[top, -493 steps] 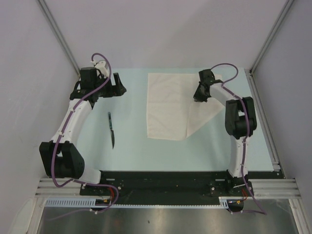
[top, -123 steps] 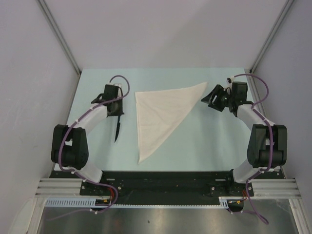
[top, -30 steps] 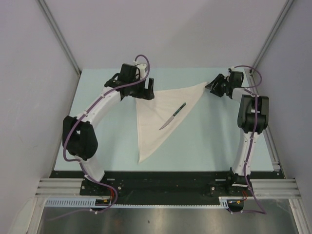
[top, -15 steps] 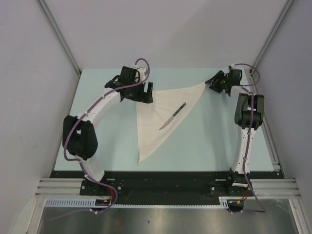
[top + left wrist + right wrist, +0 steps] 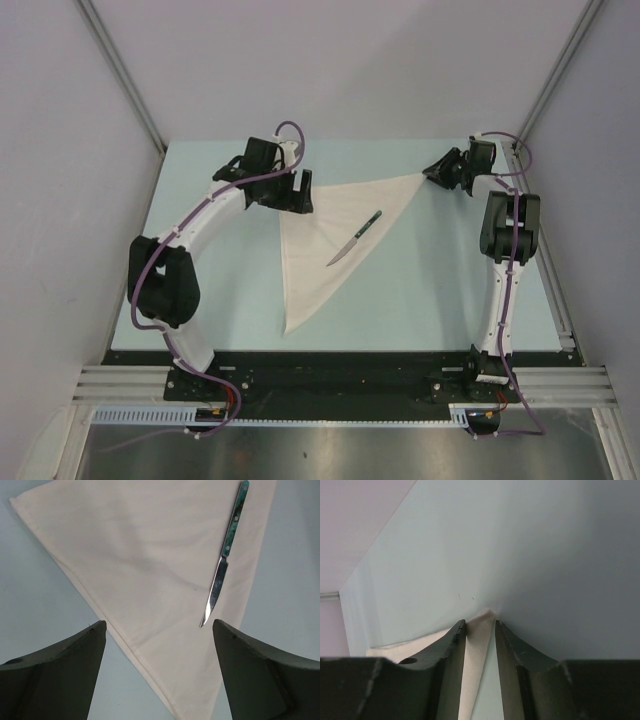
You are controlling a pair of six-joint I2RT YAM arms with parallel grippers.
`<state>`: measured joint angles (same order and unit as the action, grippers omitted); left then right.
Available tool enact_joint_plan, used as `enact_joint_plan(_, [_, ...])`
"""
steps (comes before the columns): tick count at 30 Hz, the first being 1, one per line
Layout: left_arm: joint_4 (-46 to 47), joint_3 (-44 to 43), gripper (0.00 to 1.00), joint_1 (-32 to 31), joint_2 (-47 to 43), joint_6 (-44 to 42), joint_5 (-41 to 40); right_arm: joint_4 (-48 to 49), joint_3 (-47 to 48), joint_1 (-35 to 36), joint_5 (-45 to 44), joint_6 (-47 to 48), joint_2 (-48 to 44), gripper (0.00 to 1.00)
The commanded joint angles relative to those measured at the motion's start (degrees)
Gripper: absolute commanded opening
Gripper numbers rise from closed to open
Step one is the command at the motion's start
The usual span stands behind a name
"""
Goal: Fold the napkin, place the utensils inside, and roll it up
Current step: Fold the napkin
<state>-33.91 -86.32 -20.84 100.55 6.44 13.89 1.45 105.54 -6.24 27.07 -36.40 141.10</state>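
The white napkin [image 5: 315, 245] lies folded into a triangle on the pale blue table, with its long point toward me. The dark knife [image 5: 353, 238] lies slantwise on it, blade toward me; in the left wrist view its greenish handle and blade [image 5: 226, 550] rest on the cloth [image 5: 145, 555]. My left gripper [image 5: 297, 198] hovers open and empty over the napkin's far left corner [image 5: 159, 626]. My right gripper [image 5: 436, 172] is low at the far right corner. Its jaws [image 5: 480, 622] are narrow around the cloth tip [image 5: 479, 635], with a gap on the right side.
The table's far edge and the grey back wall [image 5: 330, 70] are close behind both grippers. A metal rail [image 5: 540, 240] runs along the table's right side. Bare table [image 5: 210, 280] lies left of the napkin.
The knife went from the table on the left onto the folded napkin. In the last second my right gripper moved only slightly at the napkin's far right tip; the left barely shifted.
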Motion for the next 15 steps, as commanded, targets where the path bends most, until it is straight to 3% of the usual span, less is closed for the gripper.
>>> enact_joint_plan(1, [1.21,0.45,0.91,0.8,-1.5,-0.9,1.67,-3.21,1.95,0.0,-1.49,-0.33,2.25,0.34])
enact_joint_plan(15, [0.95,0.72,0.91,1.77,-1.24,-0.81,1.84,-2.95,4.15,0.26,-1.41,-1.83,4.89,0.22])
